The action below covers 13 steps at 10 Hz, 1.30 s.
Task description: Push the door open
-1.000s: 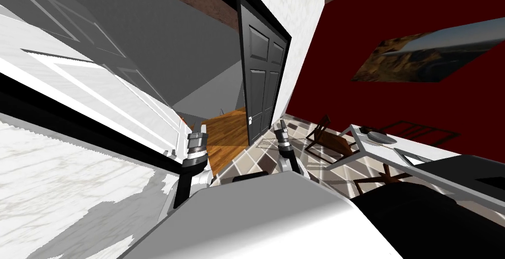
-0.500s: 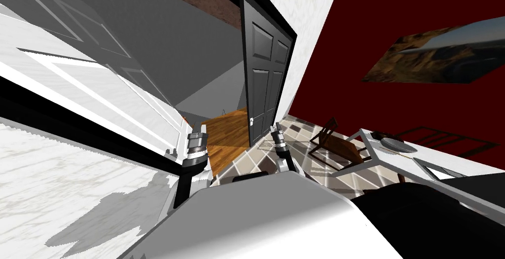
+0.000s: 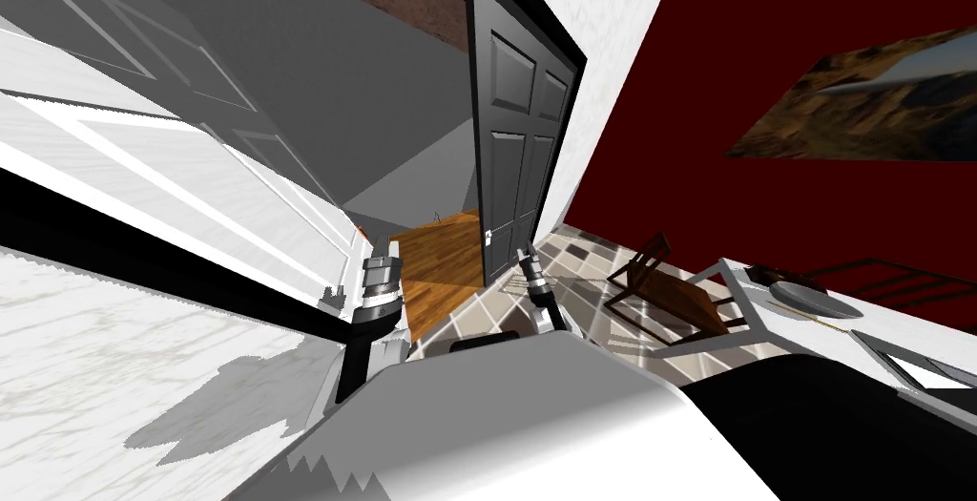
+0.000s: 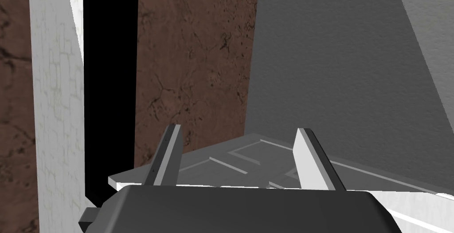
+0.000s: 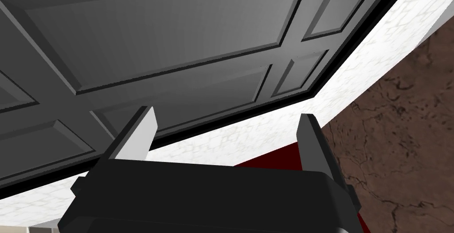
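Rolled forward and swung a little over the last second, bringing the dark door [image 3: 520, 133] larger and further right in the head view and sliding the chair [image 3: 668, 285] and table [image 3: 754, 309] out toward the right edge. Drew the right gripper [image 3: 524, 259] inward across the tiled floor [image 3: 477, 309] toward the dark door's bottom corner; kept the left gripper [image 3: 380, 264] where it had been, just beside the edge of the white door [image 3: 191, 171]. Found the dark door straight ahead, upright and panelled, set against the white wall [image 3: 601, 56], with a small pale handle [image 3: 488, 235] low on its left edge and wood floor [image 3: 439, 257] showing past that edge. Held the right gripper wide open, gripping nothing, fingers [image 5: 137, 132] aimed at the dark door's recessed panels, with its black frame [image 5: 369, 21] and the white wall just beyond. Could not tell whether touching the dark door or stopped just short of it. Held the left gripper open too, empty, fingers [image 4: 310, 159] well spread, pointing over a grey panelled slab [image 4: 248, 159]. Noted the red wall [image 3: 687, 142] right of the white wall, with a painting [image 3: 859, 104] hung on it above the chair and table, and a dark dish [image 3: 811, 300] lying on the table.
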{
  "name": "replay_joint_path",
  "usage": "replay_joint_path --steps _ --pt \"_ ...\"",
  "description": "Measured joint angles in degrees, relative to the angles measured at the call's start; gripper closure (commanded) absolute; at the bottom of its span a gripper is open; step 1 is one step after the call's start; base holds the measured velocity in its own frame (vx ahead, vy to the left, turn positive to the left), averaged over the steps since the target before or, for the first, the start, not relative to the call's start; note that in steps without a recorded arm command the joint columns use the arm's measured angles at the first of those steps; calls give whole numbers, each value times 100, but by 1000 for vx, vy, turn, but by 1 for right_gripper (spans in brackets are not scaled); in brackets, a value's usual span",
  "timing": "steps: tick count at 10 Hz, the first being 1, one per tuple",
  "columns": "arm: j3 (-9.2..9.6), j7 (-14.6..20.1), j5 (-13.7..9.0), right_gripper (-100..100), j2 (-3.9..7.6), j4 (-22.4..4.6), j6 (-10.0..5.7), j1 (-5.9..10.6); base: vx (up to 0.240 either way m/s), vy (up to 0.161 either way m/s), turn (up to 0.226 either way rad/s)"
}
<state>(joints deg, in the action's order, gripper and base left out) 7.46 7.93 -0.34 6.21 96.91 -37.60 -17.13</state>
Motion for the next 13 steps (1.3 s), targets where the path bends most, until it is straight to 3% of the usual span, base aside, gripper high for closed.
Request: replay_joint_path --steps 10,13 --pt "391 -34 -159 -100 172 -1482 -201 546 61 -46 79" --pt "548 -48 -220 -100 233 -2073 -312 761 84 -73 109"
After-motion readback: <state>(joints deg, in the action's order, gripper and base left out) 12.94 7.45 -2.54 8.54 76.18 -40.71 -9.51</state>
